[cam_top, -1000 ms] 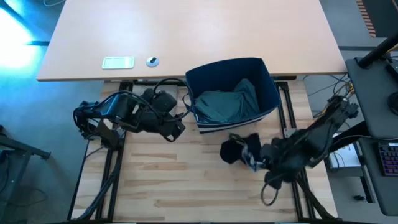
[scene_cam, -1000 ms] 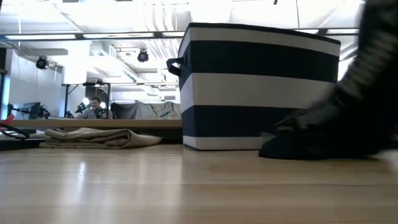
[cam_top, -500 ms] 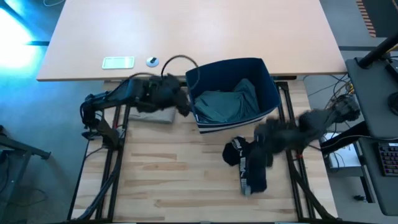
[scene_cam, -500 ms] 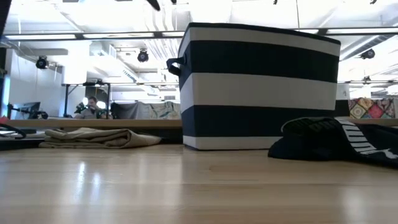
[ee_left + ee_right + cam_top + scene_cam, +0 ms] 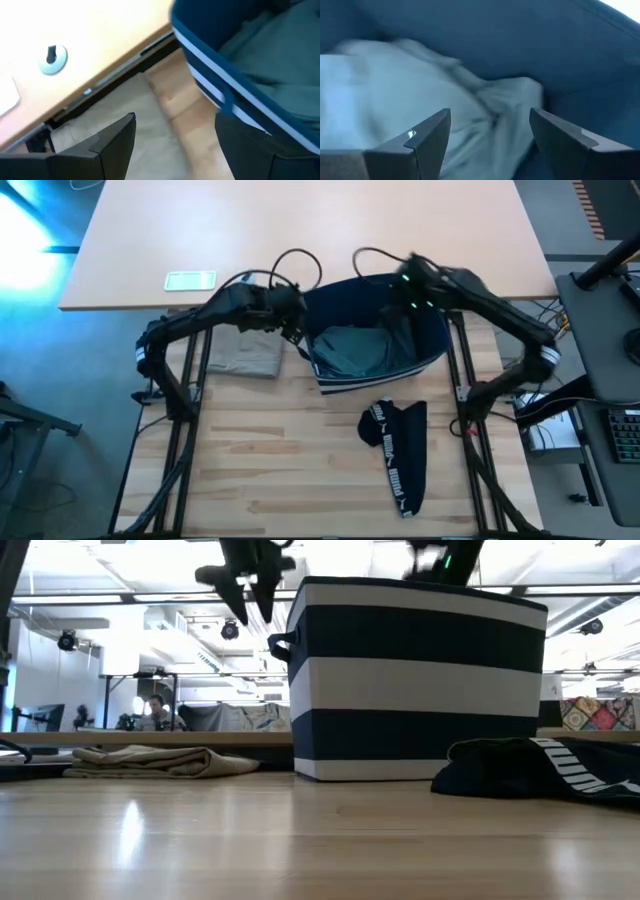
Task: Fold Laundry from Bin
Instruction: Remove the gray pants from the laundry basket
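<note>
Navy cloth with white lettering, the navy garment [image 5: 398, 450], now lies loose on the wooden table [image 5: 270, 470], just in front of the bin [image 5: 425, 350] and touching nothing but the boards; the low view shows it slumped beside the striped wall. A second ago the right gripper was shut on it down at the table; half a second ago it had let go and the garment lay dropped, partly stretched out, and it now stretches out longer toward the table's near edge.

The right gripper [image 5: 405, 288] has swung up and over the bin's far rim. Its fingers [image 5: 427, 142] stand wide apart and hold nothing, and its wrist view looks straight down on the teal-green garment [image 5: 360, 348] crumpled inside the bin. I judge this to mean one piece is out and the arm is going back for the next, so unloading is under way and folding of the navy piece has not begun.

The left gripper [image 5: 290, 320] has also shifted: a second ago it hung higher at the table's left side, and it now hovers at the bin's left rim, jaws open and empty. With that arm moved away, the folded beige garment [image 5: 245, 352] shows lying flat left of the bin. It looks finished.
</note>
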Robot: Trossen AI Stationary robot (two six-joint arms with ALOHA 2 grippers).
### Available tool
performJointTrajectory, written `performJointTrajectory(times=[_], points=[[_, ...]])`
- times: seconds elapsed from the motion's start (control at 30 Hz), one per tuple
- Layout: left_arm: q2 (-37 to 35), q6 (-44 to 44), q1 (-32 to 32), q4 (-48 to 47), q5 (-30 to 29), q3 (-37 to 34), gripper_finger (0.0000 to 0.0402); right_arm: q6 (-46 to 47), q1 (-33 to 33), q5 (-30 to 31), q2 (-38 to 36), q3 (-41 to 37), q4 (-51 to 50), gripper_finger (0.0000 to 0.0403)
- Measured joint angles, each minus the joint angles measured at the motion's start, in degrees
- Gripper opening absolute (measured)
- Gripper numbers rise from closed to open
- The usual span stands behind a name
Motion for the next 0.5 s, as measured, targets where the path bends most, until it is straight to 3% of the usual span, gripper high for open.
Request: performJointTrajectory(times=[0.13,0.3,0.5], points=[[-0.05,5.72,3.90,2.14,0.07,-1.45,0.0256,-2.76,-5.07,0.57,9.54,0.00,0.02,0.0277],[-0.05,11.37,7.58,7.96,3.70,-1.27,0.0256,-5.59,-5.41,5.61,16.89,0.26,-2.28,0.0298],[-0.05,20.80,9.69,17.92,6.48,-1.20,0.0256,-2.30,-2.72,1.74,19.62,0.98,-6.38,0.0320]])
